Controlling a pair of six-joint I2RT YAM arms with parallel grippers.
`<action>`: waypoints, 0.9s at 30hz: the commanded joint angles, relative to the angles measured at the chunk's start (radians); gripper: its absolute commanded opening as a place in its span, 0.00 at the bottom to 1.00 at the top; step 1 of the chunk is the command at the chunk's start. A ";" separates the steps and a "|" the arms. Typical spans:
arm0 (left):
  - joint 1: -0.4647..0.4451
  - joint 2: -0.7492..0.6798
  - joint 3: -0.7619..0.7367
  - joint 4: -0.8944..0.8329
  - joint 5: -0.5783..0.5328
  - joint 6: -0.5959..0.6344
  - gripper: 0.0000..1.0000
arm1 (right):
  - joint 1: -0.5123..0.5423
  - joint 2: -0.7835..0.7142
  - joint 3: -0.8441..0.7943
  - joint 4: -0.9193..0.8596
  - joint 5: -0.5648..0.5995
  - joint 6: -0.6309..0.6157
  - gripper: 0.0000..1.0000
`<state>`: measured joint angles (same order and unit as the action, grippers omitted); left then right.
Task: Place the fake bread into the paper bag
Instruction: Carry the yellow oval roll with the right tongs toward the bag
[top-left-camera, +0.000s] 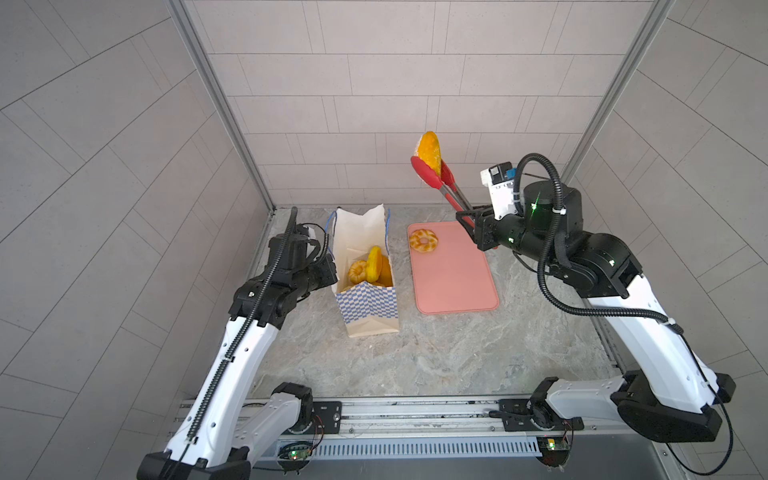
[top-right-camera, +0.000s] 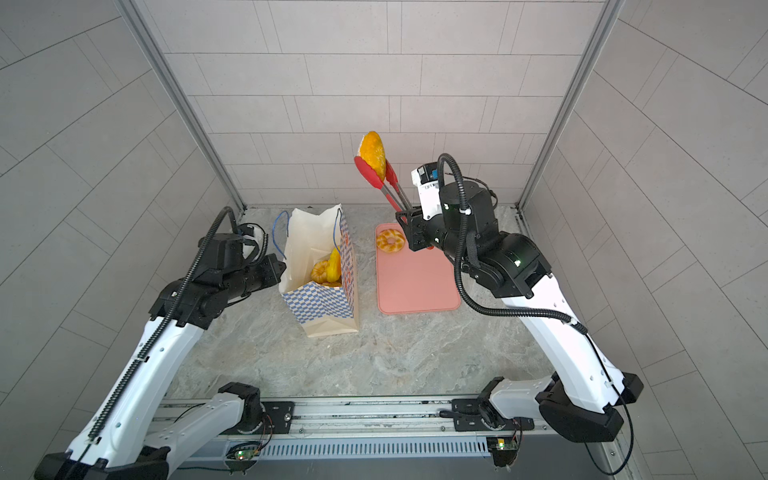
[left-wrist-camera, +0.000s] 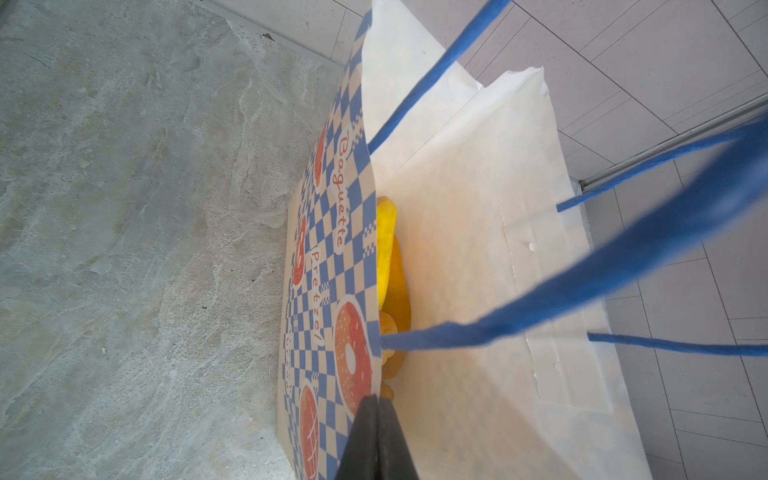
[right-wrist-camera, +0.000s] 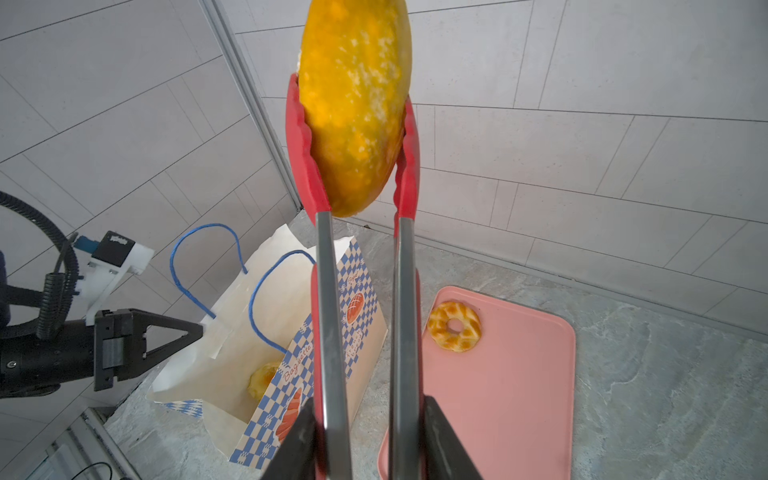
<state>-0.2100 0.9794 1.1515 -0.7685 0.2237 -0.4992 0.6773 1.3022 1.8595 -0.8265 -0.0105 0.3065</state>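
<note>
Right gripper (right-wrist-camera: 368, 401) clamps tongs (top-left-camera: 436, 178) pinching an oval bun (top-left-camera: 430, 151) high, right of the paper bag (top-left-camera: 365, 303). Left gripper (left-wrist-camera: 376, 436) pinches its rim. The glossy bun may slip mid-swing.

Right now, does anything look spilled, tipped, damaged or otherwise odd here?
Nothing is spilled or damaged. The paper bag stands upright, its wall pinched by the left gripper. One ring doughnut lies on the pink tray. Only oddity: the right gripper holds the tongs pointing steeply upward, the oval bun raised high, not over the bag.
</note>
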 joint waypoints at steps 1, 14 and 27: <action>0.000 -0.021 0.007 -0.003 0.002 -0.004 0.05 | 0.047 0.010 0.039 0.020 0.037 -0.021 0.36; -0.001 -0.025 0.002 -0.004 -0.001 -0.002 0.05 | 0.194 0.078 0.090 0.012 0.081 -0.034 0.36; -0.001 -0.028 0.000 -0.003 -0.002 -0.005 0.05 | 0.298 0.138 0.134 -0.015 0.141 -0.052 0.36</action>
<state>-0.2100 0.9733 1.1515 -0.7723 0.2234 -0.5003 0.9577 1.4384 1.9625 -0.8589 0.0872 0.2695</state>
